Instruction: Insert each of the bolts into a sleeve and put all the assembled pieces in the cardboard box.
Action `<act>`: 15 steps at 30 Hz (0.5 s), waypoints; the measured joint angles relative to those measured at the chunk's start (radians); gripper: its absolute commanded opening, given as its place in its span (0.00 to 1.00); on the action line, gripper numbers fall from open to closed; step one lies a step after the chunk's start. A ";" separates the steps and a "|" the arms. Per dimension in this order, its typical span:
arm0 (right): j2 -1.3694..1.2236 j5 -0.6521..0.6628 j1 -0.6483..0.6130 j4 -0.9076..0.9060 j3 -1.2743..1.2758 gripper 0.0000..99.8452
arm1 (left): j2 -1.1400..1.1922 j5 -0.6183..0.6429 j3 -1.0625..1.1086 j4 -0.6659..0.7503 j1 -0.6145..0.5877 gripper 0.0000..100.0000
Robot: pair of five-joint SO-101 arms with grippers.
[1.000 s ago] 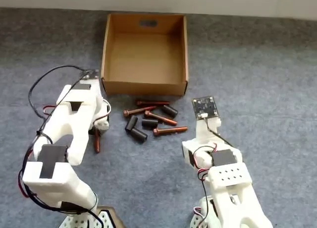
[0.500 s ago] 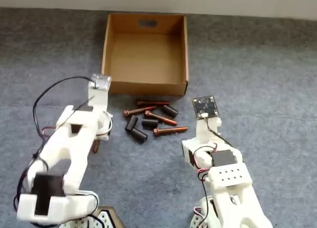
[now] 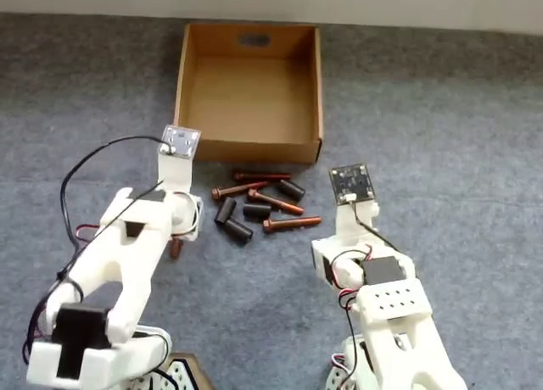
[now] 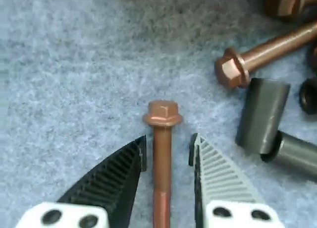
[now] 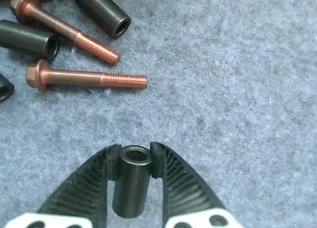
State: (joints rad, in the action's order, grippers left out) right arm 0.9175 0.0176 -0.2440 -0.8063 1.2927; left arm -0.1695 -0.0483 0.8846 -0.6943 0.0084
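Box far centre, loose parts just near its front wall, an arm on each side.
Open-topped cardboard box [image 3: 246,150]; wide carpet [image 3: 450,144] stretches right. Pile of bolts and sleeves [image 3: 259,205] hugs the box edge. Left gripper [image 4: 167,149], narrowly parted, straddles a lying bolt [image 4: 162,116] left of the pile. Right gripper [image 5: 133,161] clamps a sleeve [image 5: 132,183].

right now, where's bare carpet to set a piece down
Bare carpet stretches right of the cardboard box and right arm, and left of the box past the left arm. The box floor is bare too. Crowded: just before the box front, where bolts and sleeves lie bunched.
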 measured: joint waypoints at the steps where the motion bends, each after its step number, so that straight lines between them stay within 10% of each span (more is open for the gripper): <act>1: 0.000 0.000 0.000 0.000 0.000 0.01 | 0.021 0.000 -0.023 0.000 0.000 0.17; 15: 0.000 0.000 0.000 0.000 0.000 0.01 | 0.221 0.002 -0.262 -0.172 0.008 0.06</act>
State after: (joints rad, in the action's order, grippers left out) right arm 0.9175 0.0176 -0.2440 -0.8063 1.2927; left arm 0.0514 -0.0468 0.6222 -0.8661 0.0161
